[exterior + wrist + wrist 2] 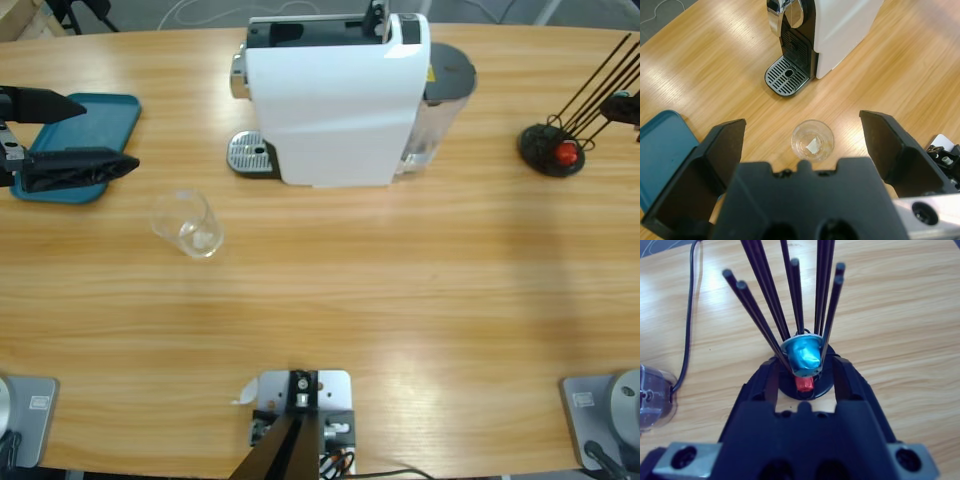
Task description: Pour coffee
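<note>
- Two arms working at once atm. Left gripper (802,145) is hovering w/ jaws spread wide, looking down at the glass tumbler (187,224), which is standing upright on the wooden table (400,290) and not being touched.
- Right gripper (805,371) is sitting at the capsule rack (552,150), jaws closing around the blue capsule (804,356) hanging between the black rods. Looks like it's pinching it, w/ a red capsule (804,384) sitting just below.
- Coffee: not seeing any tbh. Tumbler's looking empty, only a pale glint at the bottom. So I'm guessing we're early, nothing brewed yet.
- White coffee machine (335,100) is standing mid-table, drip tray (250,155) poking out on its left, near the tumbler but apart from it. Teal tray (75,145) is lying by the left edge under the left gripper.
- What's prob going wrong from here:
  - capsule snagging on the rods if the right arm's pulling it out at an angle; rack could tip or drag along
  - the red one getting knocked loose, since it's right under the blue one
  - glass is slick and clear, so the left jaws closing off-centre could be shoving it over instead of gripping
  - tumbler landing off the drip tray grille = coffee going on the table
  - power cable (690,315) running near the rack, wrist could be catching it
</note>
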